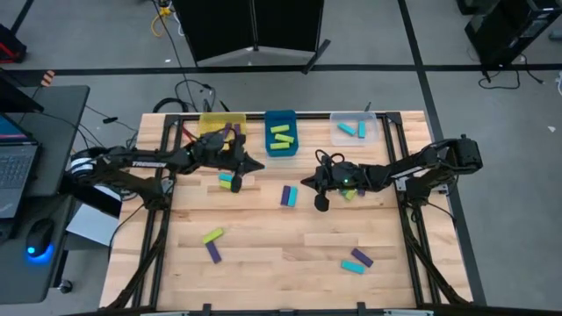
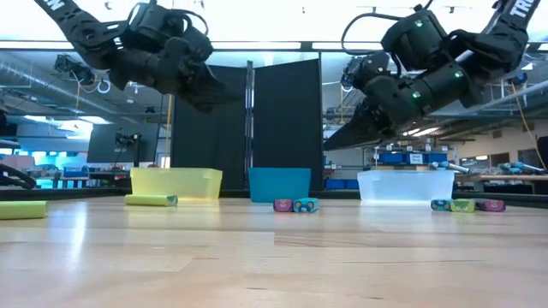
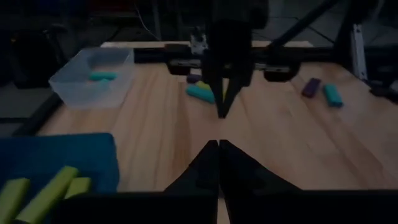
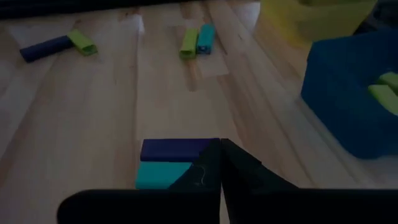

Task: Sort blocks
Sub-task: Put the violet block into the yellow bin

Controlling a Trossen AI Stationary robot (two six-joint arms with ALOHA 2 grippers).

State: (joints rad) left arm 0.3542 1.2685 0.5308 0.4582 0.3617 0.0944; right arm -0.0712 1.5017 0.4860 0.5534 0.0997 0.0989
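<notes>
Both grippers, left (image 1: 256, 164) and right (image 1: 307, 182), are pressed together, holding nothing. I risk knocking the purple-and-cyan pair (image 1: 288, 196) if I descend closed.

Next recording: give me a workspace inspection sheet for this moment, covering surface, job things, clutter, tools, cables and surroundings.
Surface: wooden table, bare between scattered pieces.
Job's things: lime blocks in the blue bin; cyan blocks in the clear bin; yellow bin at the far edge too. Loose pairs: purple and cyan pair mid-table, lime and purple pair near left, cyan and purple pair near right.
Clutter: nothing seen.
Tools: left tool shut, empty, raised off the table; right tool shut, empty, raised near the mid-table pair.
Cables: black cable loop on the floor beyond the table.
Surroundings: laptop and mouse on a side desk; dark partition behind.
</notes>
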